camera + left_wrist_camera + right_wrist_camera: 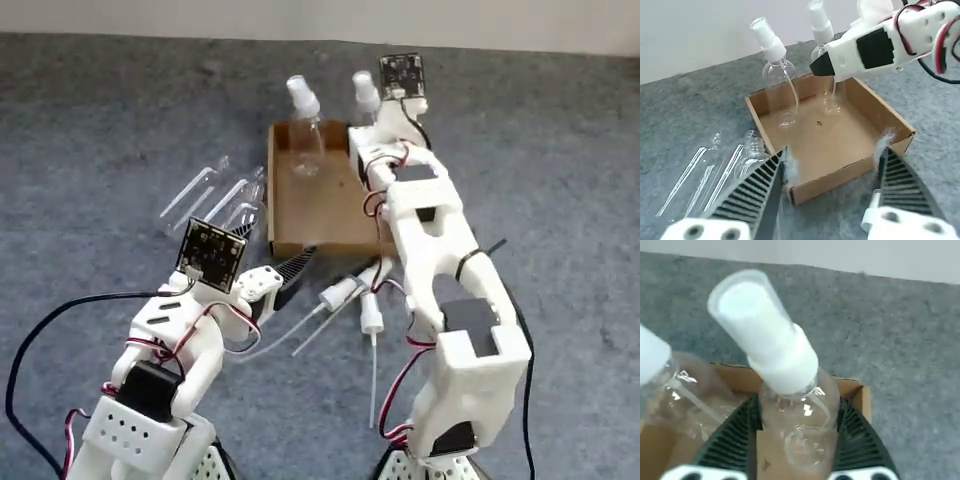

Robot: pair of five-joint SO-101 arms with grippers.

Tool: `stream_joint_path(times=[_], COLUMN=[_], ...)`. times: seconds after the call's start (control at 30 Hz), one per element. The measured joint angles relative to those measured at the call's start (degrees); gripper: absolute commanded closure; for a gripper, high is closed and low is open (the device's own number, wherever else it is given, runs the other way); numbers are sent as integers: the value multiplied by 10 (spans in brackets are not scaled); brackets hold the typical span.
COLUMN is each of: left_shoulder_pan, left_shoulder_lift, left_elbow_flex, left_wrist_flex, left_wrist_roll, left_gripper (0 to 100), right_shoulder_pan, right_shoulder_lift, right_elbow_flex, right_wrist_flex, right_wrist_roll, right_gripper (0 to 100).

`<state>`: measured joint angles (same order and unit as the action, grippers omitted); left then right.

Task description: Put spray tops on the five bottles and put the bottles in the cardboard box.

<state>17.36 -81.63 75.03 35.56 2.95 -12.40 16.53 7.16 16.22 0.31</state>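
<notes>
The right gripper [797, 437] clamps the capped bottle [785, 390] mid-body inside the cardboard box [320, 210] (light, slick thin plastic, probably best held there), while the left gripper [834, 160] gapes wide just outside it.

Grey carpet-like table covering [90, 120] across the whole surface; pale wall [200, 15] along its far edge

The box [320, 215] is plain brown cardboard, matt, a little fuzzy along its cut edges. The bottle [800, 435] is clear glossy plastic that catches the light, and its spray top [767, 335] is smooth white plastic under a cloudy cap. Underneath lies rough grey carpet [100, 110]. The arms [440, 240] are matt white plastic; the left gripper [835, 152] has dull black ribbed fingers [757, 192].
</notes>
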Motion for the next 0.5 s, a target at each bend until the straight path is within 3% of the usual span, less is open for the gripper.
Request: stream_joint_path(times=[0.5], left_shoulder_pan=[0], left_shoulder_lift=[0], left_elbow_flex=[0], left_wrist_flex=[0], left_wrist_roll=[0], left_gripper=[766], right_shoulder_pan=[-2], right_shoulder_lift=[0], right_elbow_flex=[0], right_wrist_flex=[-2], right_wrist_roll=[-3], right_gripper=[921])
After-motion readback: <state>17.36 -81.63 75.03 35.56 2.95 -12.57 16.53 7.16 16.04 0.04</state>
